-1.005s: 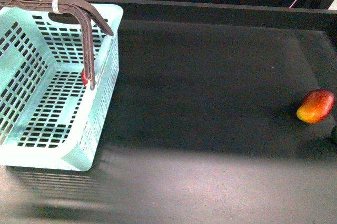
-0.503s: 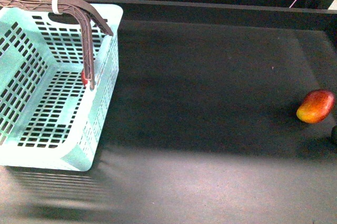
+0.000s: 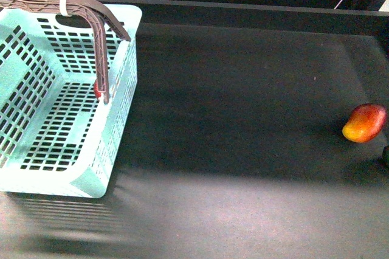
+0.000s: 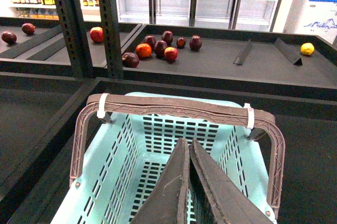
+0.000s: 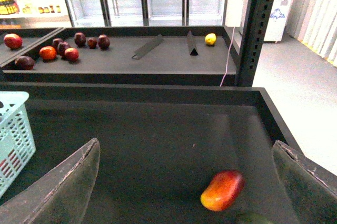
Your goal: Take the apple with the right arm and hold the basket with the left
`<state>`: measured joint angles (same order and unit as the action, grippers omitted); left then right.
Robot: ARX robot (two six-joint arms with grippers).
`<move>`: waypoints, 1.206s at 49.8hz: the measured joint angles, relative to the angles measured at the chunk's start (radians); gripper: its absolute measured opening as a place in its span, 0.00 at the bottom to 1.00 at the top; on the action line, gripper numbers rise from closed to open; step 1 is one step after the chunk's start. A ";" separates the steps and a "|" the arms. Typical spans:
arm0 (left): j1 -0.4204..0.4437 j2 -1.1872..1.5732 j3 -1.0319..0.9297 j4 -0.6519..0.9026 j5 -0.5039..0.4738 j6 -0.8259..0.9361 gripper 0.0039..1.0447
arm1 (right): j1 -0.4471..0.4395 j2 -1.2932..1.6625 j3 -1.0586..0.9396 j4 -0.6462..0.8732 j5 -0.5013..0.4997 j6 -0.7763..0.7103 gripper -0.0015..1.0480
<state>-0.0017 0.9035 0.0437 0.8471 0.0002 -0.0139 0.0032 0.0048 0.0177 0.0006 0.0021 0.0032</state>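
My left fingers (image 4: 188, 153) are pressed shut on nothing, hovering over the basket (image 3: 36, 168), which sits at the left of the dark worktop (image 3: 243, 119) with its brown handles (image 4: 174, 107) raised. My right fingers (image 5: 79, 176) are spread wide above the worktop. A red-orange mango-like fruit (image 5: 222, 189) lies between them. I can't pick out the apple.
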 joint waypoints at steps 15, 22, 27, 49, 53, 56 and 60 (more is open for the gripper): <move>0.000 -0.222 -0.029 -0.190 0.000 0.003 0.03 | 0.000 0.000 0.000 0.000 0.000 0.000 0.92; 0.000 -0.333 -0.029 -0.290 0.000 0.003 0.03 | 0.000 0.000 0.000 0.000 0.000 0.000 0.92; 0.000 -0.402 -0.029 -0.352 0.000 0.003 0.03 | 0.000 0.000 0.000 0.000 0.000 0.000 0.92; 0.000 -0.636 -0.029 -0.578 0.000 0.003 0.03 | 0.000 0.000 0.000 0.000 0.000 0.000 0.92; 0.000 -0.657 -0.029 -0.600 0.000 0.003 0.03 | 0.000 0.000 0.000 0.000 0.000 0.000 0.92; 0.000 -0.675 -0.029 -0.617 0.000 0.003 0.03 | 0.000 0.000 0.000 0.000 0.000 0.000 0.92; 0.000 -0.692 -0.029 -0.634 0.000 0.003 0.03 | 0.000 0.000 0.000 0.000 0.000 0.000 0.92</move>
<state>-0.0017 0.2119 0.0147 0.2131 0.0002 -0.0109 0.0032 0.0048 0.0177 0.0006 0.0021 0.0029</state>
